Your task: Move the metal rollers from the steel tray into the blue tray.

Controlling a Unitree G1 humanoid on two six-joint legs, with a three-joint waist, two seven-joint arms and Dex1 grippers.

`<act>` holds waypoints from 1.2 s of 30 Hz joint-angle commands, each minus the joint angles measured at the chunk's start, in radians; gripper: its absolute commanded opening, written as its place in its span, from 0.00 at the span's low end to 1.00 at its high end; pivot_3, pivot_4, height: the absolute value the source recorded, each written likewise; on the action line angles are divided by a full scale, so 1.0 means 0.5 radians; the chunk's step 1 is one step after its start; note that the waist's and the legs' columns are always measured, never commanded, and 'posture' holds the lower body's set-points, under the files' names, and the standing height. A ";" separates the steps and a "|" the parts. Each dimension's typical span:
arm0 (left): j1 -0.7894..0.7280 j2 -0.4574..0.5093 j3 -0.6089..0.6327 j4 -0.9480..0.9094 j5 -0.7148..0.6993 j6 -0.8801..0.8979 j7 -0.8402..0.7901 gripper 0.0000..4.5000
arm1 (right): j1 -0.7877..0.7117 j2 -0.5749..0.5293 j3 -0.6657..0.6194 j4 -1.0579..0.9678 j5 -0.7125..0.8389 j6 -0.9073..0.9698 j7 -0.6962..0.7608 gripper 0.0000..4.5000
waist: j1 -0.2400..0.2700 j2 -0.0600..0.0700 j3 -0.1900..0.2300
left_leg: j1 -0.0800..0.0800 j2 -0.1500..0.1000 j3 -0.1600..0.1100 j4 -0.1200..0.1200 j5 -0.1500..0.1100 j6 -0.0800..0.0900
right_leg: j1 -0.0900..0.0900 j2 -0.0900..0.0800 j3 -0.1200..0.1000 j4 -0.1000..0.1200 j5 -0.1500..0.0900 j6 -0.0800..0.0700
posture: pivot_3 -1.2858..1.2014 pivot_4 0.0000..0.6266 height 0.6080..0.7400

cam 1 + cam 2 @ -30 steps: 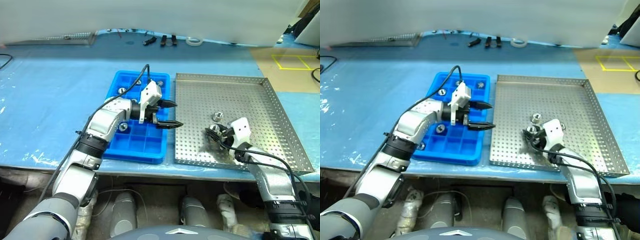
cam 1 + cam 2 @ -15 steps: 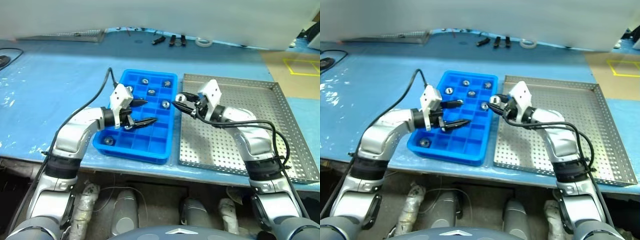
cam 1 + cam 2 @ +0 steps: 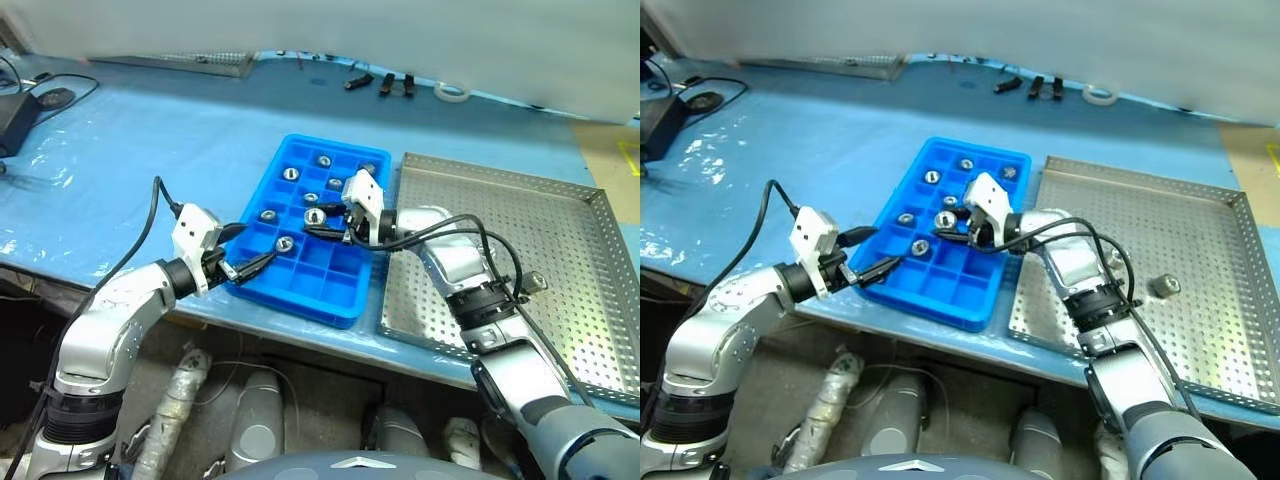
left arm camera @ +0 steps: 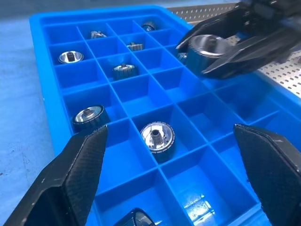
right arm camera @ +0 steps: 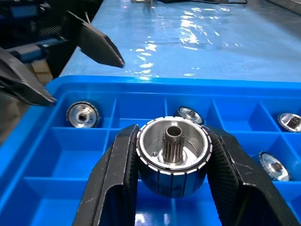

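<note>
The blue tray point(image 3: 318, 285) lies left of the steel tray point(image 3: 540, 220). My right gripper point(image 3: 313, 226) hovers over the blue tray's middle, shut on a metal roller point(image 5: 173, 157) with its hollow hub facing the wrist camera. Several more rollers sit in the compartments, among them one point(image 4: 157, 136) near my left gripper and one point(image 3: 290, 173) at the far side. Two rollers lie on the steel tray's holed floor. My left gripper point(image 3: 258, 242) stands open at the blue tray's near left edge, fingers point(image 4: 77, 172) wide apart and holding nothing.
Black tools point(image 3: 381, 82) and a tape ring point(image 3: 452, 93) lie at the back of the blue table cover. A perforated rack point(image 3: 195, 62) sits at the back left, a black adapter with cable point(image 3: 18, 112) at the far left. The table's front edge runs just below both trays.
The camera swung left. My right gripper carried a roller from the steel tray over to the blue tray's middle. My left gripper drew back to the tray's near left edge, still open.
</note>
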 commanded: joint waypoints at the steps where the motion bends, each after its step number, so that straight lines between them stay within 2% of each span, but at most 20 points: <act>1: -0.012 0.007 0.020 -0.089 -0.058 0.003 0.037 1.00 | -0.019 0.011 -0.002 0.025 -0.072 -0.117 -0.029 0.37 | 0.012 0.000 0.000 | 0.000 0.001 0.000 -0.001 0.000 -0.001 | 0.000 0.000 0.000 0.000 0.000 0.000 | 0.70 0.24 1.00; 7: -0.072 0.020 -0.035 -0.044 -0.079 -0.001 0.024 1.00 | 0.041 -0.006 -0.007 -0.003 -0.114 -0.107 -0.033 0.37 | 0.015 0.000 0.000 | -0.001 0.001 0.000 -0.002 0.002 -0.003 | -0.002 0.006 0.000 -0.001 0.000 0.000 | 0.69 0.24 1.00; 11: -0.126 0.029 -0.063 0.000 -0.079 -0.007 0.008 1.00 | 0.050 -0.005 0.001 0.101 -0.240 -0.169 -0.162 0.37 | 0.008 0.000 0.000 | -0.001 0.007 -0.001 -0.002 0.005 -0.009 | -0.002 0.011 0.000 -0.001 0.000 0.000 | 0.69 0.24 1.00; 18: -0.172 0.053 -0.096 0.045 -0.093 -0.011 -0.026 1.00 | 0.073 0.024 -0.038 0.136 -0.246 -0.134 -0.232 0.37 | 0.001 0.000 0.000 | 0.001 0.012 -0.002 -0.002 0.008 -0.012 | -0.003 0.014 0.001 0.002 0.001 -0.002 | 0.68 0.24 1.00; 26: -0.250 0.069 -0.137 0.124 -0.094 -0.022 -0.084 1.00 | 0.095 0.036 -0.080 0.039 -0.255 -0.081 -0.332 0.93 | -0.004 0.000 0.000 | 0.001 0.011 -0.001 -0.001 0.009 -0.014 | -0.003 0.015 0.001 0.003 0.002 -0.002 | 0.65 0.24 1.00; 32: -0.423 0.036 -0.220 0.302 -0.073 -0.090 -0.170 1.00 | 0.113 -0.027 -0.184 -0.118 -0.217 0.017 -0.393 0.93 | -0.024 0.000 0.000 | 0.001 0.011 -0.001 -0.001 0.013 -0.021 | -0.004 0.015 0.001 0.006 0.002 -0.002 | 0.61 0.24 1.00; 36: -0.599 -0.044 -0.344 0.507 -0.034 -0.182 -0.259 1.00 | 0.123 -0.097 -0.351 -0.169 -0.230 0.095 -0.578 0.93 | -0.062 0.000 0.000 | 0.001 0.009 -0.001 0.001 0.015 -0.023 | -0.003 0.015 0.003 0.009 0.002 -0.002 | 0.57 0.24 1.00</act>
